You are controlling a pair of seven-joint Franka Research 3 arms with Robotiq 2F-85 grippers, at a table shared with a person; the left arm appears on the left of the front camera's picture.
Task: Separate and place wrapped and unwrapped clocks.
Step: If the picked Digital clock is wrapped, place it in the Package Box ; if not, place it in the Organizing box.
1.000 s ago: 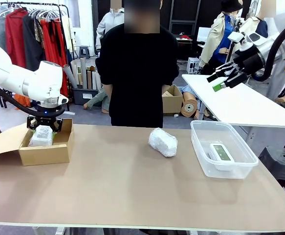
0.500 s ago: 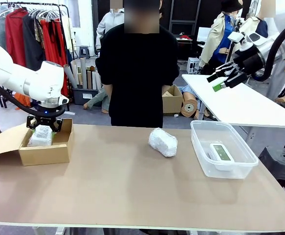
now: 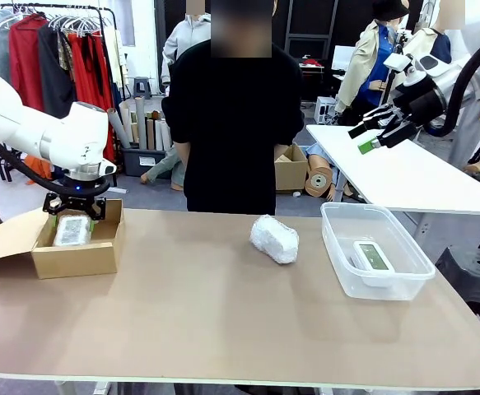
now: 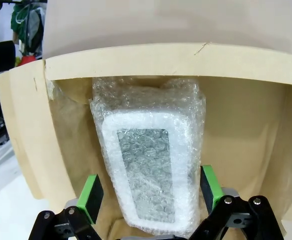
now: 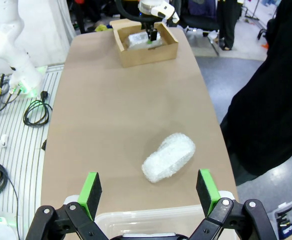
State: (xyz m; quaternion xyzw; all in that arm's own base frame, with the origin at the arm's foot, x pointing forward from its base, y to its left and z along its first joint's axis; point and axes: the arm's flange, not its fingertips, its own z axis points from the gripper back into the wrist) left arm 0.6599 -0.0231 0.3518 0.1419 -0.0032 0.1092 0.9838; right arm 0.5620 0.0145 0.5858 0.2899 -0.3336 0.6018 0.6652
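A flat wrapped clock (image 4: 151, 165) in bubble wrap lies on the floor of the open cardboard box (image 3: 100, 257) at the table's left end. My left gripper (image 3: 73, 214) hangs just above it, open, its green pads (image 4: 90, 196) standing on either side of the bundle. A rounder wrapped bundle (image 3: 274, 239) rests near the middle of the table's far side. The unwrapped clock (image 3: 373, 257), white with a grey-green screen, lies in the clear plastic tub (image 3: 332, 245) on the right. My right gripper (image 3: 373, 137) is raised high at the right, open and holding nothing, looking down on the round bundle (image 5: 169, 157).
A person in black stands at the far edge behind the round bundle. The box's flap (image 3: 1, 239) folds out to the left. The brown tabletop (image 3: 223, 321) is bare across its near half. The tub's rim (image 5: 186, 214) lies under my right gripper.
My left gripper has opened and let go of the flat wrapped bundle, which has dropped lower into the cardboard box. The right arm has stayed still.
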